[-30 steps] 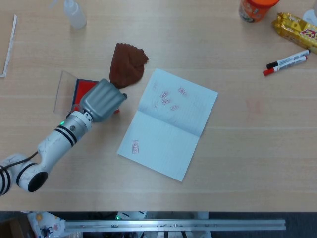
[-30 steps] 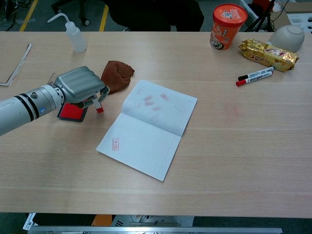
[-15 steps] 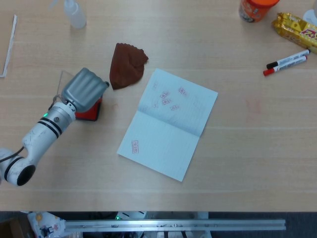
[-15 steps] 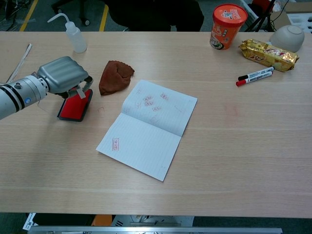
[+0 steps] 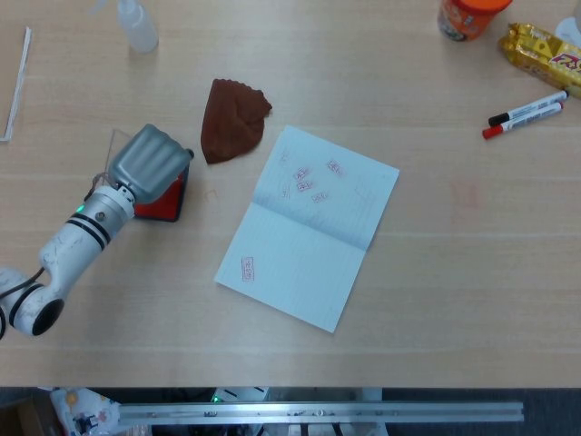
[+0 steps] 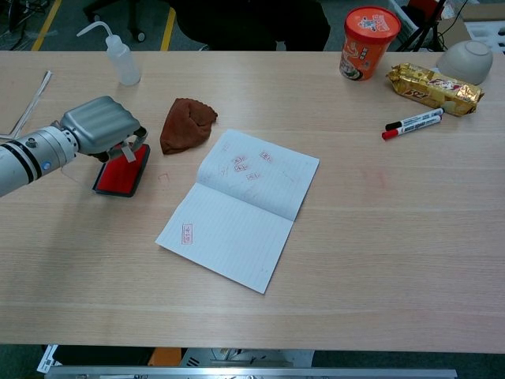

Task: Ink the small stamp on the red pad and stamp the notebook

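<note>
My left hand [image 5: 150,162] [image 6: 99,126] hovers over the red ink pad [image 5: 170,197] [image 6: 126,170] at the table's left, covering its far end. It pinches the small stamp [image 6: 127,151], whose pale body points down at the pad's red surface; whether it touches the ink I cannot tell. In the head view the stamp is hidden under the hand. The open notebook [image 5: 309,227] [image 6: 241,205] lies to the right of the pad, with several red stamp marks on its pages. My right hand is in neither view.
A brown cloth [image 5: 232,120] [image 6: 185,122] lies between pad and notebook. A squeeze bottle [image 6: 122,57] and papers [image 6: 30,104] are at far left. An orange cup [image 6: 368,43], a snack bag [image 6: 432,85], a bowl [image 6: 468,59] and two markers [image 6: 412,124] are at far right.
My left hand carried the stamp leftward from beside the notebook's edge to above the red pad, then sank slightly toward it. The notebook has not moved.
</note>
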Available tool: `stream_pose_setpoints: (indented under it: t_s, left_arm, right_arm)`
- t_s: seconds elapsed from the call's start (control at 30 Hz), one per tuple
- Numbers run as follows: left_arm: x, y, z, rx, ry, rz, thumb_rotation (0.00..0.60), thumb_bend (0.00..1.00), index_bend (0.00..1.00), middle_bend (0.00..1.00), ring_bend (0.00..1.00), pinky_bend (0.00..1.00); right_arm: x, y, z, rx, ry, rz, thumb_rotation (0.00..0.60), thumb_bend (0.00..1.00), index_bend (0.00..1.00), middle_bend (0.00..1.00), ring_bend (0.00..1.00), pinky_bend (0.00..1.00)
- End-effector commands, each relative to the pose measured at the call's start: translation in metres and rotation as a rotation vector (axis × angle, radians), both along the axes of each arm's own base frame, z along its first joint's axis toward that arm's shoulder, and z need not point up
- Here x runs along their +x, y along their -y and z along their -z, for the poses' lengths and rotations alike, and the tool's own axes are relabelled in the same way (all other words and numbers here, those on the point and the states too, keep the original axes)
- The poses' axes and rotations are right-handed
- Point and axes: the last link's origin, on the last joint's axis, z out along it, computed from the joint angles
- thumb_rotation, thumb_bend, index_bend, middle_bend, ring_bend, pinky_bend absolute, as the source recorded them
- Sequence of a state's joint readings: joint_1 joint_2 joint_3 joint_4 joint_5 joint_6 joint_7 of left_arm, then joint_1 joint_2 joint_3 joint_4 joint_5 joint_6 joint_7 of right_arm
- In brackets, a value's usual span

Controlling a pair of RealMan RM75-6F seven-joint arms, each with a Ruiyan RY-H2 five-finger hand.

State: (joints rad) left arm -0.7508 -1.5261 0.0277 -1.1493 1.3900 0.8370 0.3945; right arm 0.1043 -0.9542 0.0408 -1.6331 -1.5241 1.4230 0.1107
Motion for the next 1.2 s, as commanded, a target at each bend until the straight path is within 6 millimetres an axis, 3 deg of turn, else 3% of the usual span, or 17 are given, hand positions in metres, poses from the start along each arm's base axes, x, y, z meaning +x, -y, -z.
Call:
stream_pose_setpoints:
  t_s: [0.03, 0.67, 0.97, 1.2]
  left_arm:
    - [-0.002, -0.002, 0.002, 0.0, -0.004, 0.0, 0.6, 0.38, 0.55, 1.0, 1.0, 1.0]
    - [-0.005, -0.004, 0.004, 0.001, -0.002, -0.013, 0.6, 0.38, 0.55, 1.0, 1.0, 1.0]
    - [0.018, 0.006, -0.023, 0.034, 0.049, 0.059, 0.6, 0.38, 0.55, 1.0, 1.0, 1.0]
    - [0.047, 0.04, -0.022, -0.007, 0.064, 0.146, 0.6, 0.38, 0.55, 1.0, 1.0, 1.0]
  right_arm:
    - [0.0, 0.0, 0.0, 0.0, -0.002, 0.0, 0.6, 0.3, 0.31, 0.41, 0.33, 0.41]
    - [-0.001, -0.003, -0.002, -0.01, -0.004, 0.013, 0.6, 0.3, 0.31, 0.41, 0.33, 0.41]
    - [-0.001, -0.002, -0.003, -0.014, 0.005, 0.004, 0.6, 0.3, 0.31, 0.41, 0.33, 0.41]
    - [-0.003, 0.0, -0.002, -0.007, 0.009, 0.0, 0.6, 0.3, 0.31, 0.41, 0.33, 0.41]
